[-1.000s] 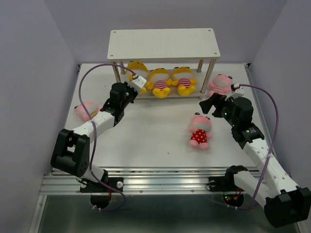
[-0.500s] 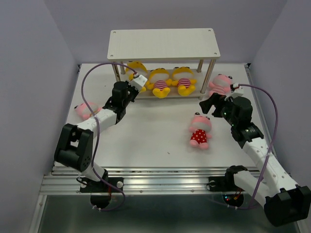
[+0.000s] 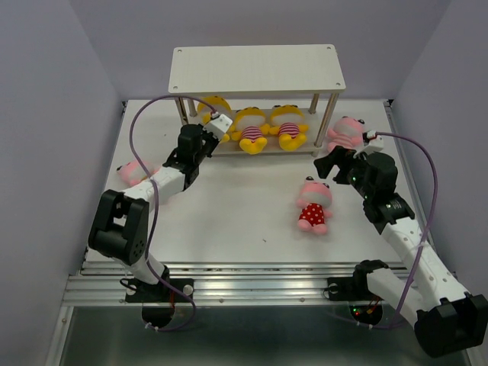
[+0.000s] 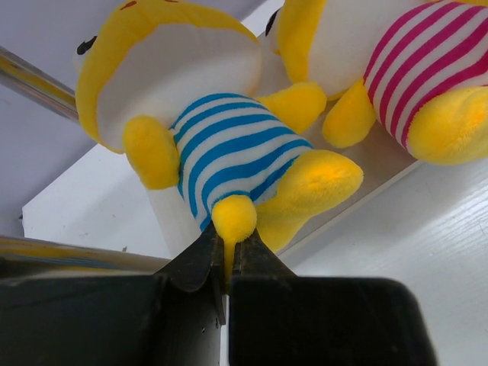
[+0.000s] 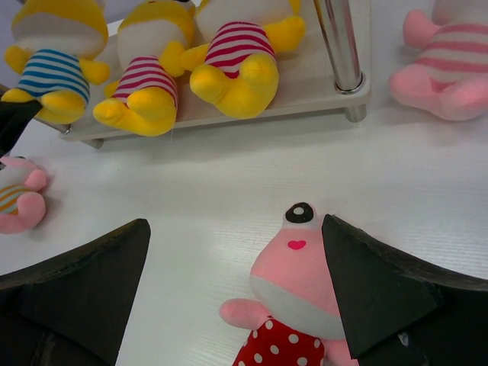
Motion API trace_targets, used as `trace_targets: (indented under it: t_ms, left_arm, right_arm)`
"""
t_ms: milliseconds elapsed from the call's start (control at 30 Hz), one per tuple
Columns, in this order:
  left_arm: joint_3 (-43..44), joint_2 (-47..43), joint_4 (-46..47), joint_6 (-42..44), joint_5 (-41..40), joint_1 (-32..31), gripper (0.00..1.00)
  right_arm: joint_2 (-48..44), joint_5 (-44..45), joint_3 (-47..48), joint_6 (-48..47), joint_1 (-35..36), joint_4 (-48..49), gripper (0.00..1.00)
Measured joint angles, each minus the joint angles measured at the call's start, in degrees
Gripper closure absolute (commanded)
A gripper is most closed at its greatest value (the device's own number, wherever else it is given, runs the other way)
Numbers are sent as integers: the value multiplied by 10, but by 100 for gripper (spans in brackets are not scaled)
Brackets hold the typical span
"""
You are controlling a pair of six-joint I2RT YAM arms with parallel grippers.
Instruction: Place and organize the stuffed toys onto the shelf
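Note:
The shelf stands at the back; its lower board carries three yellow toys. My left gripper is shut on a yellow limb of the blue-striped yellow toy, which sits at the board's left end. Two red-striped yellow toys lie beside it. My right gripper is open and empty, just above the head of the pink polka-dot toy, which lies on the table. A pink striped toy sits by the shelf's right leg. Another pink toy lies at the left.
The shelf's metal legs stand close to both grippers. The top board hangs over the yellow toys. The left pink toy lies close beside my left arm. Purple cables loop above both arms.
My left gripper has pushed a little farther toward the shelf with the blue-striped yellow toy in it. The right arm has not moved.

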Motion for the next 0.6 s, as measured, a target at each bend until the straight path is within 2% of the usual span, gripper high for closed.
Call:
trace_targets:
  t_ms: [167,600]
  left_arm:
    - [16,17,-8,0,-6,0,96]
    - [58,46,-72,-1,-2,11,78]
  right_arm:
    - [-7,5,0,-3,0,0,0]
    - [-11,14,0,-9,0,0,0]
